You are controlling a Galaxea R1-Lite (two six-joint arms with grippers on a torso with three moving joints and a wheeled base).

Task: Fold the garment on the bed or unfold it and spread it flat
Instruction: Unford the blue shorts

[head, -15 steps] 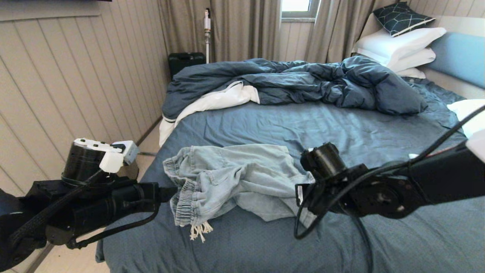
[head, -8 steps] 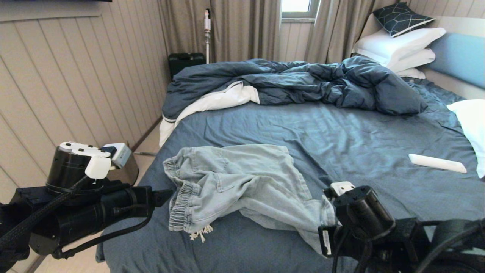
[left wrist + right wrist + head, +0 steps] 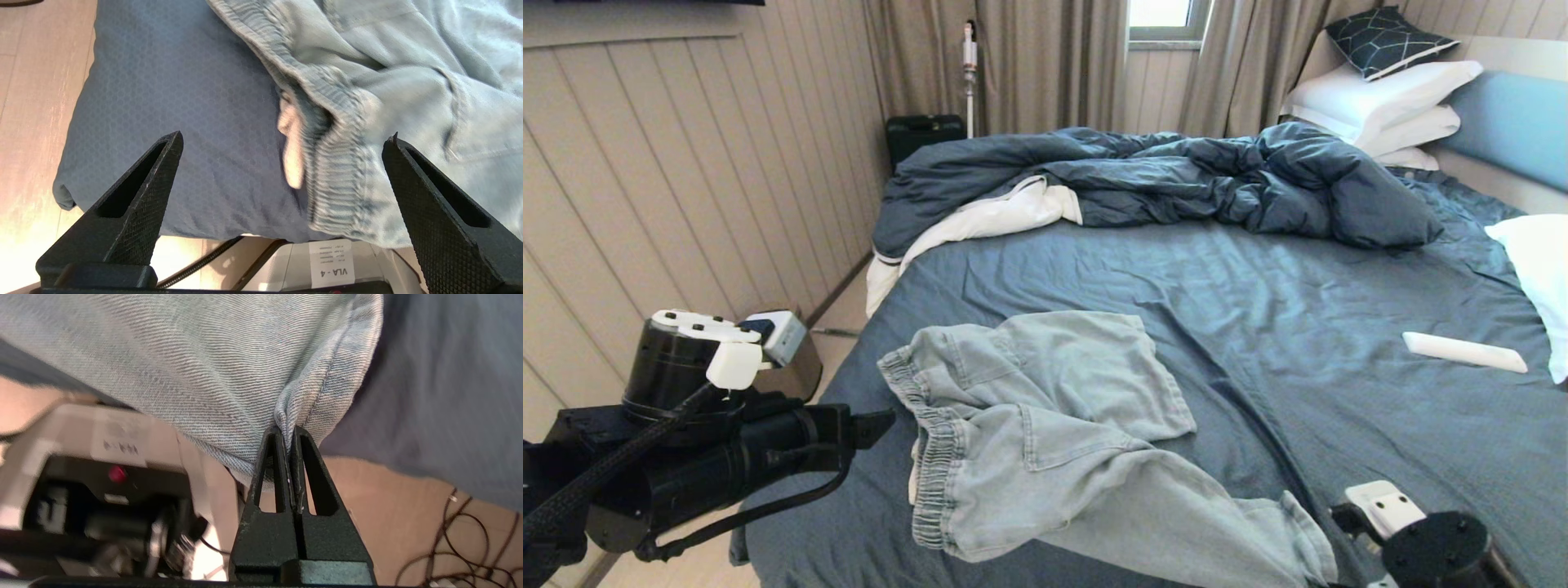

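The pale denim shorts (image 3: pixel 1045 441) lie on the slate-blue bed (image 3: pixel 1258 294) near its front edge, waistband (image 3: pixel 931 457) to the left, one leg drawn out to the lower right. My right gripper (image 3: pixel 287 430) is shut on that leg's hem, beyond the mattress edge; in the head view only its wrist (image 3: pixel 1429 547) shows. My left gripper (image 3: pixel 284 139) is open, hovering at the bed's left edge with the gathered waistband (image 3: pixel 343 175) and a white drawstring end (image 3: pixel 292 163) below it, touching nothing. Its fingertip (image 3: pixel 880 419) points at the waistband.
A rumpled dark blue duvet (image 3: pixel 1176 175) fills the far half of the bed. White pillows (image 3: pixel 1380 98) and the light blue headboard (image 3: pixel 1515 122) are far right. A white slim object (image 3: pixel 1462 351) lies on the sheet at right. The panelled wall (image 3: pixel 686 204) is on the left.
My right arm has pulled the shorts' leg toward the front right, dropping to the bed's near edge. The shorts have stretched out and slid nearer. The left arm stayed almost still.
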